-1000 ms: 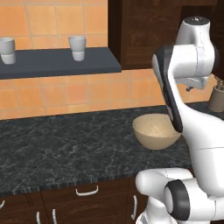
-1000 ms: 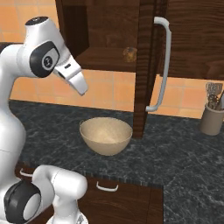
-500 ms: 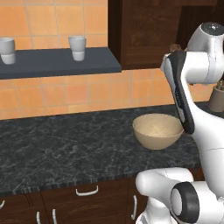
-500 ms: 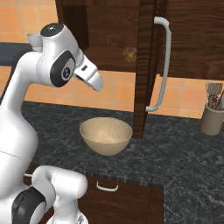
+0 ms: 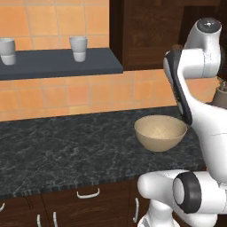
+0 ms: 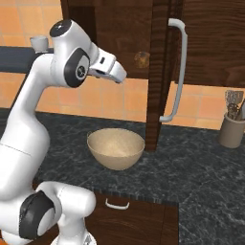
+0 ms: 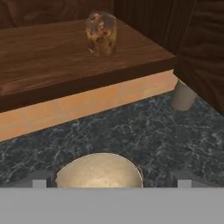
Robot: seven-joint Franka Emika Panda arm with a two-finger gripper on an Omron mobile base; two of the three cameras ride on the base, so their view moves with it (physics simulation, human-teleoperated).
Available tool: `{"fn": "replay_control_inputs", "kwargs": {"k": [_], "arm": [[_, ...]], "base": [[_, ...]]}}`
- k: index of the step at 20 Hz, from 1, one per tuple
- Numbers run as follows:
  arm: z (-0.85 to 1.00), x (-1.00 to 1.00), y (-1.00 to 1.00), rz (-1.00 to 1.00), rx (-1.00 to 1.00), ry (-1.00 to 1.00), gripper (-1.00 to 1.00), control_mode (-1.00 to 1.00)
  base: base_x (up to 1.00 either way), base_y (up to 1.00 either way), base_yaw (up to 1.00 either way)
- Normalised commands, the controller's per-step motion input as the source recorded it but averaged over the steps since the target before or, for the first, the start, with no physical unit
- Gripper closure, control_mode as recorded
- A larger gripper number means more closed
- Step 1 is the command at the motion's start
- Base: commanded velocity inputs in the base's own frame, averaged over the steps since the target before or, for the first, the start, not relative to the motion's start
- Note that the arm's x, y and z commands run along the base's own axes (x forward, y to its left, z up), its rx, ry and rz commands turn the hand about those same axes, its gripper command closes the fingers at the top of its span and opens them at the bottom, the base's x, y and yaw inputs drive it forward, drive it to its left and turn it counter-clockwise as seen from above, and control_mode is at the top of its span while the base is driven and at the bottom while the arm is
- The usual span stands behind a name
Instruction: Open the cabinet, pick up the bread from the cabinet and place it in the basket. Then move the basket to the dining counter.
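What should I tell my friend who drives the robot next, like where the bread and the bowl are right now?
Tool: open, holding nothing, raised above the basket and facing into the cabinet.
Cabinet door: already swung open.
Bread: on the cabinet's wooden shelf, untouched.
Basket: empty, on the black speckled worktop below the cabinet.
Done: opening the cabinet.
Left: grab the bread, drop it in the basket, carry the basket to the dining counter.
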Motion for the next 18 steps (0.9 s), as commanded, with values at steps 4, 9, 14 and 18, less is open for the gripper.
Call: {"fn": "replay_control_inputs", "kwargs": {"k": [4, 9, 14, 18], "arm": [[0.06, 0.56, -0.06, -0.15, -0.03, -0.13, -1.00, -1.00], [0.16, 0.52, -0.16, 0.00, -0.01, -0.04, -1.00, -1.00], [0.36, 0.47, -0.33, 0.00, -0.02, 0.00, -1.00, -1.00], [0.12, 0.42, -0.29, 0.00, -0.01, 0.00, -1.00, -1.00]], "base": [[0.00, 0.00, 0.00], [0.00, 0.00, 0.00], [0.00, 0.00, 0.00], [0.00, 0.00, 0.00]]}}
